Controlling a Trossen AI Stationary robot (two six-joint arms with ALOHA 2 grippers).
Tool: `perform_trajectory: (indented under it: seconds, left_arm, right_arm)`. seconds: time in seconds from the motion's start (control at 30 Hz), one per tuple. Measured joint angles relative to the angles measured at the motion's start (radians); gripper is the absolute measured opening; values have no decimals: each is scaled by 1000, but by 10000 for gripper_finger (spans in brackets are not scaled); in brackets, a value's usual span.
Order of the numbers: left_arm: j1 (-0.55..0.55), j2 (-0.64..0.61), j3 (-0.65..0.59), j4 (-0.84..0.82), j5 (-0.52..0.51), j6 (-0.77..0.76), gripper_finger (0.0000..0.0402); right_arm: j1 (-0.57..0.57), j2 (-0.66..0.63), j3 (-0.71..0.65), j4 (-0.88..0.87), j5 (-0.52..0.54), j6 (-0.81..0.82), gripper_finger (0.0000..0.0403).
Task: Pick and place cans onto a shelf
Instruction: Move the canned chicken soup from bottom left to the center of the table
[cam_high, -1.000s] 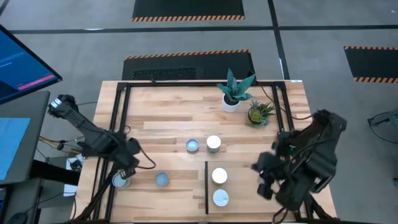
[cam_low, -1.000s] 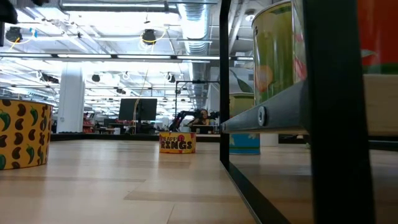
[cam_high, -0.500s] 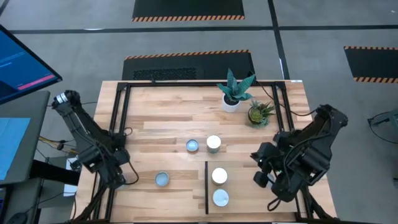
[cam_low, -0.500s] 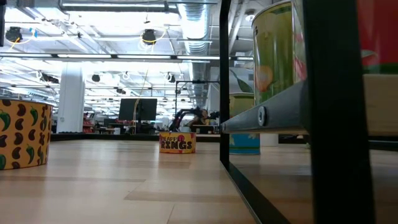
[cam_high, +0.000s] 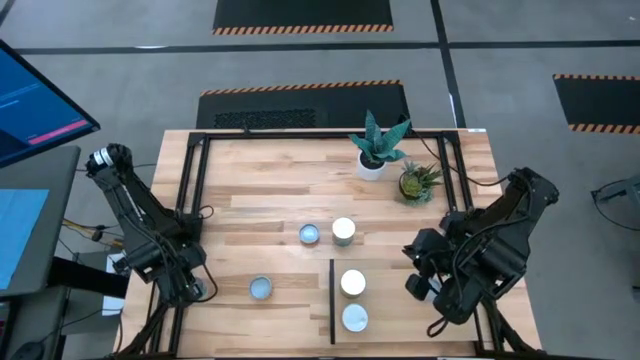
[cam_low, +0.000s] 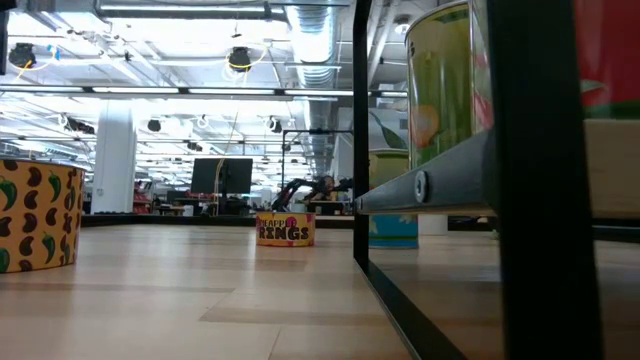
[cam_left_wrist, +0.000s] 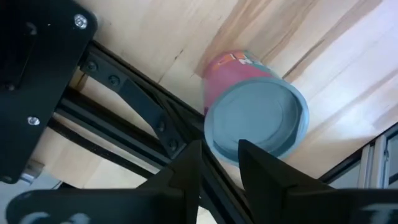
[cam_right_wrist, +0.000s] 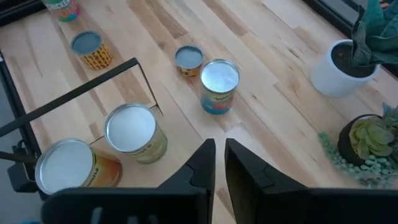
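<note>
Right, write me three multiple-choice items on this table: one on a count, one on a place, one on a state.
1. How many cans stand on the shelf?
A. one
B. two
C. four

2. Where does the pink can stand?
A. on the shelf
B. on the tabletop beside the black frame rail
C. against the white plant pot

3. How do the three tabletop cans left of the shelf stand?
A. upright
B. tipped on their sides
C. stacked on one another

Answers:
1. B: the high view shows two pale round tops to the right of the shelf's black strip.
2. B: the left wrist view shows it on bare wood next to the rail, just past the left gripper.
3. A: the high view shows two as full round tops, apart from the others, and the left wrist view shows the pink can's round top.
</note>
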Motion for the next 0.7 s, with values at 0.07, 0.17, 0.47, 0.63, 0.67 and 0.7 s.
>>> perform_trajectory:
  seconds: [0.07, 0.17, 0.47, 0.63, 0.67, 0.7]
  left_arm:
    - [0, 0, -1, -1, -4, -3, 108]
    - [0, 0, -19, 6, -17, -46, 133]
    - [0, 0, -93, 108, -13, -104, 193]
    - [0, -2, -119, 120, 4, -112, 195]
    - [0, -2, -119, 122, 3, -106, 192]
    - [0, -2, -119, 128, 3, -94, 188]
  right_arm:
    - [2, 0, 0, 0, -8, 0, 59]
    - [2, 0, 0, 0, -22, 1, 59]
    - [2, 0, 0, 0, -24, -5, 59]
    - [2, 0, 0, 0, -25, -6, 59]
    - [2, 0, 0, 0, -27, -6, 59]
    - [2, 0, 0, 0, -32, -6, 59]
